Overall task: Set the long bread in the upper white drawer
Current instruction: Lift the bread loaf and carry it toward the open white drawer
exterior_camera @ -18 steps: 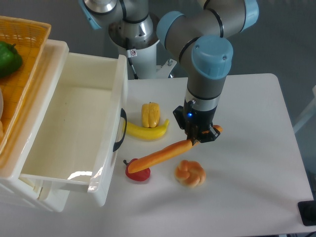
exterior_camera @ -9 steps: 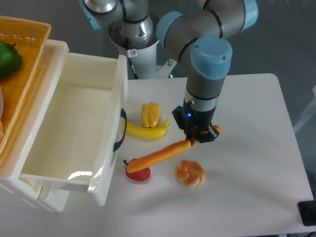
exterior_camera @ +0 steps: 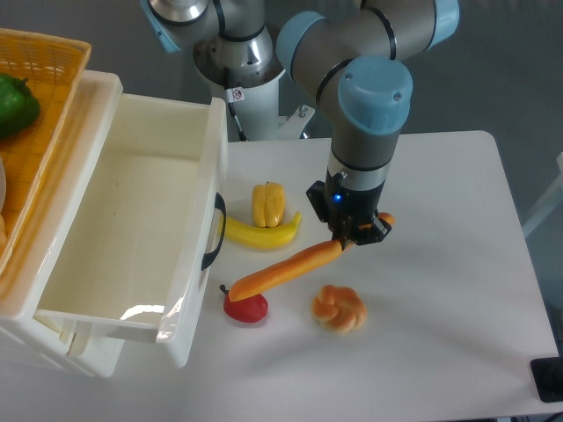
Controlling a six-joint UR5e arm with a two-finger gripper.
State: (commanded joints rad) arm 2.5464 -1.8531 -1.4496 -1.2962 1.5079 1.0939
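Observation:
The long bread (exterior_camera: 286, 267) is a slim orange-tan loaf, tilted with its left end over the red fruit and its right end poking out past the fingers. My gripper (exterior_camera: 348, 239) is shut on the bread near its right end and holds it high above the table. The upper white drawer (exterior_camera: 132, 220) stands pulled open at the left, with a black curved handle (exterior_camera: 214, 230) on its front face. Its inside shows nothing in it. The bread's left tip hangs just right of the drawer's front.
A yellow banana (exterior_camera: 261, 234) and a yellow pepper (exterior_camera: 268, 204) lie next to the handle. A red fruit (exterior_camera: 246, 307) sits under the bread's left end. A round knotted bun (exterior_camera: 339, 309) lies below the gripper. An orange basket (exterior_camera: 35, 105) with a green pepper (exterior_camera: 16, 103) stands at far left.
My gripper has barely moved with the bread in it; the bread's left end now covers less of the red fruit.

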